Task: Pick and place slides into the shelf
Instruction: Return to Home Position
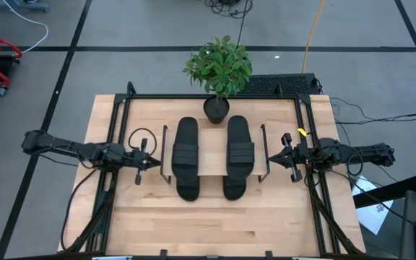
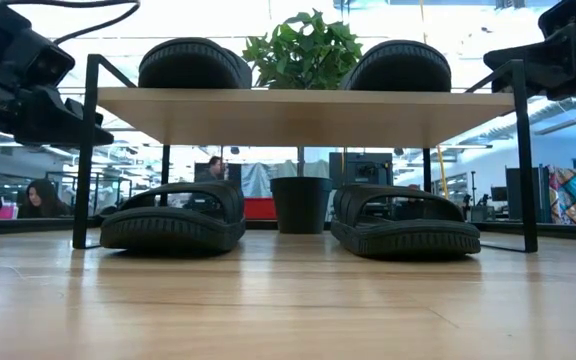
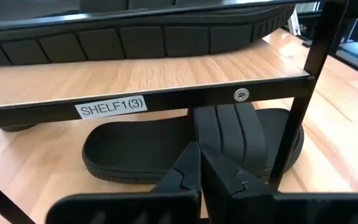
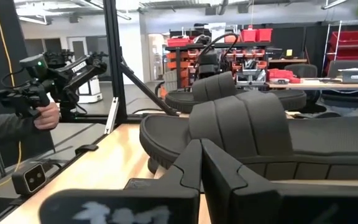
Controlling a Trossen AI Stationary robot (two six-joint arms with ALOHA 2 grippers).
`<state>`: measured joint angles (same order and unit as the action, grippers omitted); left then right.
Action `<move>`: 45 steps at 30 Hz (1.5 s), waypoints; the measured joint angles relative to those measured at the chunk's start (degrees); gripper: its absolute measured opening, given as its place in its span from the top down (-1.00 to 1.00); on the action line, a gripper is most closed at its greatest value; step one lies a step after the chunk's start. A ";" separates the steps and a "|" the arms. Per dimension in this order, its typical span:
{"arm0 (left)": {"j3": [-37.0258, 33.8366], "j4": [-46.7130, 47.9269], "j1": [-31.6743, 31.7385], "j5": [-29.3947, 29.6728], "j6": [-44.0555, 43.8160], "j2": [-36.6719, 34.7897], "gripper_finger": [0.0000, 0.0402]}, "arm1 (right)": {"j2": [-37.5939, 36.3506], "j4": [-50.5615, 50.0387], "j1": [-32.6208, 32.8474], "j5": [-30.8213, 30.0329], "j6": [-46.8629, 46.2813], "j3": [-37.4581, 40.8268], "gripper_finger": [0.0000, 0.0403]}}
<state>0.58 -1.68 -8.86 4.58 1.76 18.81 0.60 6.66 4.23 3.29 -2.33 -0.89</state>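
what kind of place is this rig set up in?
Likely a robotics lab or workshop: racks of red bins, a person's hand holding a gripper rig, cables across the floor.

The left arm (image 1: 71, 149) lay stretched out almost level, its wrist straight behind the jaws, which pointed inward toward the opposite arm. The left gripper (image 1: 146, 160) had its jaws pressed together, tips meeting, with nothing between them. The right arm (image 1: 360, 153) mirrored this pose, reaching inward in a straight line, wrist directly behind its jaws. The right gripper (image 1: 286, 154) likewise had its jaws closed tip to tip and empty. The two sets of jaws faced each other, well apart.
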 joint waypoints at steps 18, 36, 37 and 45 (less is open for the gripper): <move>-0.02 -1.42 0.00 0.87 -0.71 0.00 0.96 | 0.00 -0.73 0.00 -0.11 -3.20 0.02 1.00; -0.02 -1.48 0.00 0.83 -0.56 0.00 0.96 | 0.02 -1.09 0.00 -0.20 -4.08 0.02 1.00; -0.02 -1.48 0.00 0.83 -0.56 0.00 0.94 | 0.02 -1.09 0.00 -0.20 -4.08 0.02 1.00; -0.02 -1.50 0.00 1.00 -0.55 0.00 0.86 | 0.02 -1.09 0.00 -0.22 -4.08 0.02 1.00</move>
<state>0.56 -3.18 -8.86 5.58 1.21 18.81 0.62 5.56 4.23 3.07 -6.42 -0.86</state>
